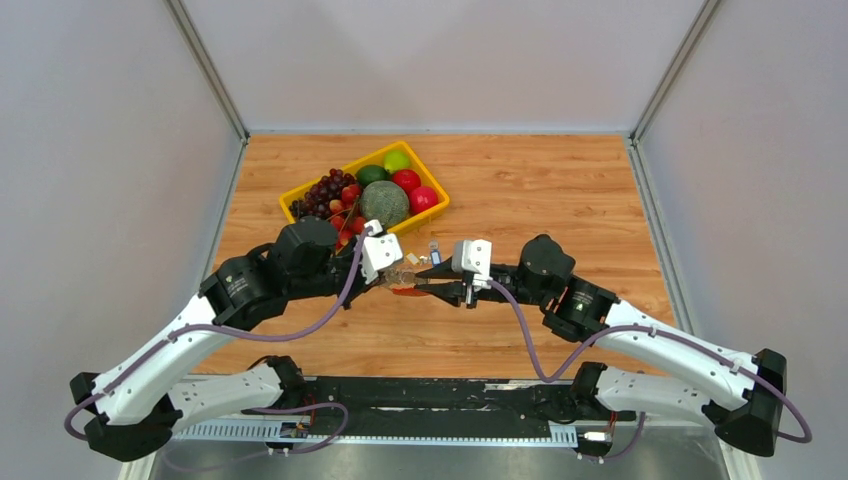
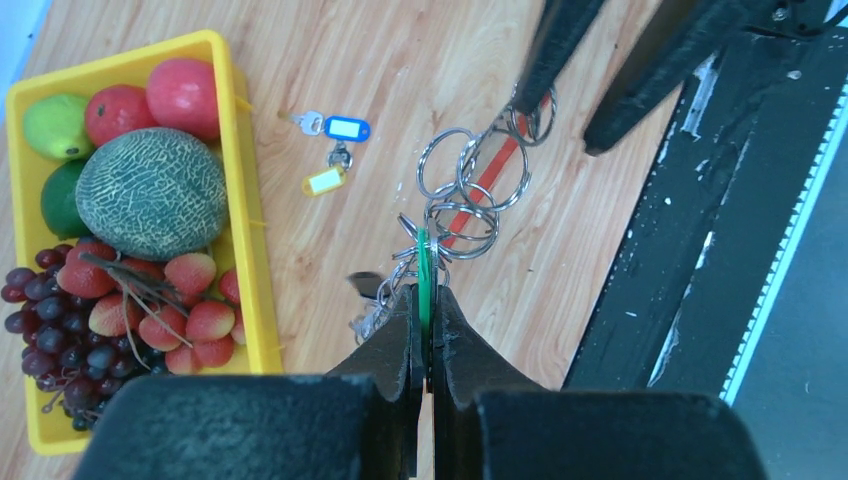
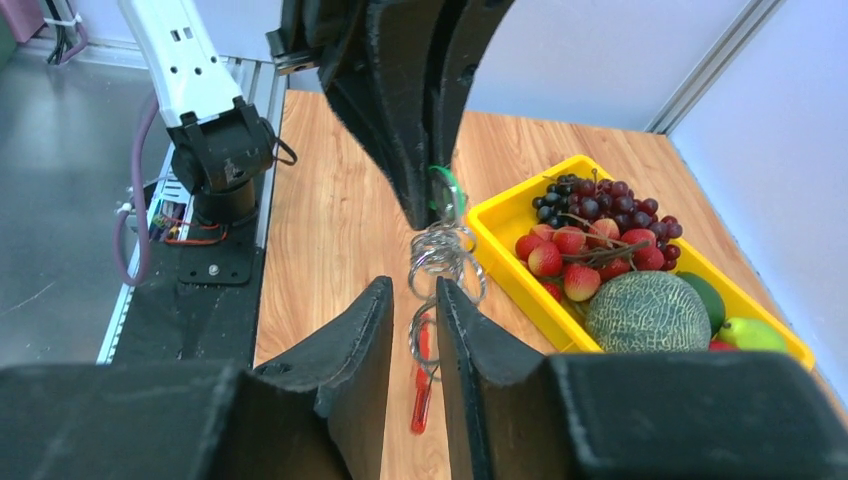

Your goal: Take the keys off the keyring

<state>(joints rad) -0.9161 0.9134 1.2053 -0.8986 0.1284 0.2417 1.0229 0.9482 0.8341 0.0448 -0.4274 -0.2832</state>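
Observation:
My left gripper (image 2: 427, 300) is shut on a thin green tag (image 2: 424, 262), holding it above the table. A chain of silver split rings (image 2: 465, 190) hangs from the tag, with the silver keys (image 2: 372, 312) bunched beside my left finger. The red keyring clip (image 2: 487, 178) lies in line under the rings. My right gripper (image 3: 413, 295) is open, with its fingertips on either side of the end ring (image 3: 425, 325); the red clip (image 3: 421, 390) shows below. In the top view both grippers meet mid-table, left (image 1: 395, 275) and right (image 1: 432, 272).
A yellow tray (image 1: 440, 205) of fruit (melon, grapes, strawberries, apples, limes) stands just behind the grippers. A loose key with blue and yellow tags (image 2: 335, 150) lies on the table between tray and bunch. The black base strip (image 1: 420, 395) runs along the near edge.

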